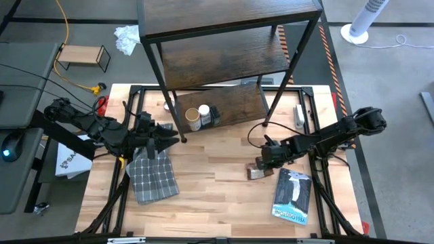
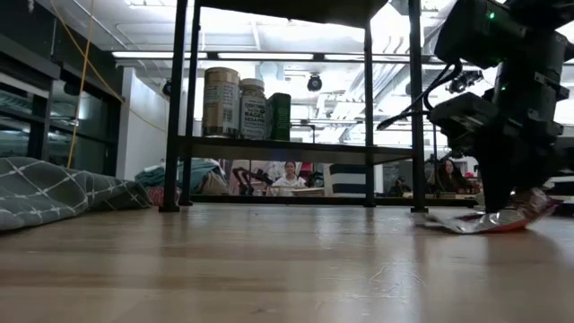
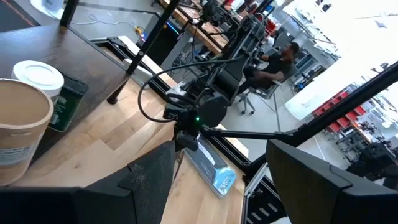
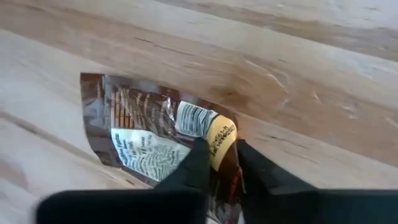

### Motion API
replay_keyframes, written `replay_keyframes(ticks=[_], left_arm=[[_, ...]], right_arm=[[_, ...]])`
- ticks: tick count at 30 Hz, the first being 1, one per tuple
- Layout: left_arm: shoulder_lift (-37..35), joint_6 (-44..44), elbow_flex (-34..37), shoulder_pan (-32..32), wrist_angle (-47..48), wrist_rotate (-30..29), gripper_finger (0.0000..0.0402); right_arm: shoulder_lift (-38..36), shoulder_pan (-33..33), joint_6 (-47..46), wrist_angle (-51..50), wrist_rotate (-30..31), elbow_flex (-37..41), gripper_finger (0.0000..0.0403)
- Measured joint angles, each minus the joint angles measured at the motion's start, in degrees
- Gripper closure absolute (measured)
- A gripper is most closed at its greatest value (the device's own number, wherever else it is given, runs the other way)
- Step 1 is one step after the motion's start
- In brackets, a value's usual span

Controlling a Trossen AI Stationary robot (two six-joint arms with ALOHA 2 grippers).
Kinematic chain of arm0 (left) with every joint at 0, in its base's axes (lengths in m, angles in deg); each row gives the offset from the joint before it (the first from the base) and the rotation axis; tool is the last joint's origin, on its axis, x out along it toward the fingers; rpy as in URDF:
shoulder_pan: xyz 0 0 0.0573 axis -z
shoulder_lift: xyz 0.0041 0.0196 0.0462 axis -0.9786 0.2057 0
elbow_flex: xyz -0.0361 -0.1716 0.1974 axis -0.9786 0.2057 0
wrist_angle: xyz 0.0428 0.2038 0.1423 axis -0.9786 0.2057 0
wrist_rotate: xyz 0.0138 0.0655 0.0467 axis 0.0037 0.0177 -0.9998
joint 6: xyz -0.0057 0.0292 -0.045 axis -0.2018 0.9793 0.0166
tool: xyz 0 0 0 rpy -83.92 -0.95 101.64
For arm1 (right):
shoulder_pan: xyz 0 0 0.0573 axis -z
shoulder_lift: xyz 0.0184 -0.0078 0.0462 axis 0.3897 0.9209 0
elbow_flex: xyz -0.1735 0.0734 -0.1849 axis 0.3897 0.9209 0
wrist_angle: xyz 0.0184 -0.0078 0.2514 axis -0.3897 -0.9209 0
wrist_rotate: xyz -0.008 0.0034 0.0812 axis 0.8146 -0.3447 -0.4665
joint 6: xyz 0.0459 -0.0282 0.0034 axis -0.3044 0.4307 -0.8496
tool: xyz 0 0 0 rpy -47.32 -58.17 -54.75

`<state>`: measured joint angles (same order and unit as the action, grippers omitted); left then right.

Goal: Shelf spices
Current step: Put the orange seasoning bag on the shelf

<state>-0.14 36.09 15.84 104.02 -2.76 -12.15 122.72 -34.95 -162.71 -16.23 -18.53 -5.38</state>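
Showing the table from near edge to far: a blue-and-white book (image 1: 293,194) lies at the near right and a grey checked cloth (image 1: 153,175) at the near left. Just beyond the book, the right gripper (image 1: 261,165) is down at the tabletop with its fingers (image 4: 198,163) pinched on a flat brown spice pouch (image 4: 149,134); the wrist view shows the 2 fingers closed over the pouch's yellow-labelled end, and the low view shows most of the pouch near or on the wood. The left gripper (image 1: 168,135) hangs over the far end of the cloth, fingers spread and holding nothing. Farther back stands the shelf (image 1: 227,30); on its lowest board sit 3 containers, a tan round canister (image 1: 193,118), a white-capped jar (image 1: 205,114) and a dark green tin (image 2: 279,116), grouped at the board's left. Risk, as a judgement: the grip takes only 1 end of a limp, glossy pouch, so it may slip or droop on lifting, and the hanging part could catch the board's edge or knock the standing containers during placement.
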Motion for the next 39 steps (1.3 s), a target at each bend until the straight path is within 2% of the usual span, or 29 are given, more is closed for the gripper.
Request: replay_keyframes(ticks=[2,4,7,9,11,16,18,20,24,29,33,39], left_arm=[[0.0,-0.21,0.0,0.0,-0.24,0.44,0.0154],[-0.01,-2.33,0.0,0.05,-0.69,2.87,0.0154],[-0.01,-3.74,0.0,1.62,-2.44,9.72,0.0154],[0.03,-2.55,0.0,4.14,-4.6,10.34,0.0154],[0.23,-0.08,0.0,7.6,-6.55,5.56,0.0154],[2.54,2.11,5.56,16.25,-17.1,-16.04,0.0154],[4.32,-1.07,9.9,17.85,-22.24,-20.75,0.0154],[6.31,-7.05,13.92,17.95,-26.69,-21.69,0.0154],[9.93,-17.0,18.27,15.49,-30.68,-19.74,0.0154],[11.73,-17.94,18.36,10.31,-33.34,-19.13,0.0154],[11.93,-15.72,18.27,5.17,-37.42,-12.15,0.0154],[12.49,-15.59,18.27,-0.25,-37.97,-3.15,0.0154]], right_arm=[[0.01,0.0,1.03,1.8,0.13,0.0,0.0378],[0.25,0.02,3.38,1.98,-0.79,-0.89,0.0374],[0.12,-0.4,8.3,-0.12,-2.58,-4.44,0.0378],[-0.27,-1.25,10.78,-0.14,-1.63,-7.63,0.0378],[-0.44,-2.1,11.34,-0.1,1.71,-10.93,0.0378],[-0.52,-3.52,11.21,4.97,15.15,-18.81,0.0379],[-0.52,-3.32,11.19,6.84,19.57,-21.22,0.0379],[-0.25,-2.82,12.27,8.06,23.26,-23.88,0.0379],[0.62,-1.1,16.71,8.36,26.11,-28.6,0.0379],[3.36,1.34,21.93,8.81,22.54,-33.16,0.038],[7.0,3.18,24.67,10.54,19.79,-35.69,0.038],[12.51,4.58,27.43,11.47,18.28,-40.79,0.038]])
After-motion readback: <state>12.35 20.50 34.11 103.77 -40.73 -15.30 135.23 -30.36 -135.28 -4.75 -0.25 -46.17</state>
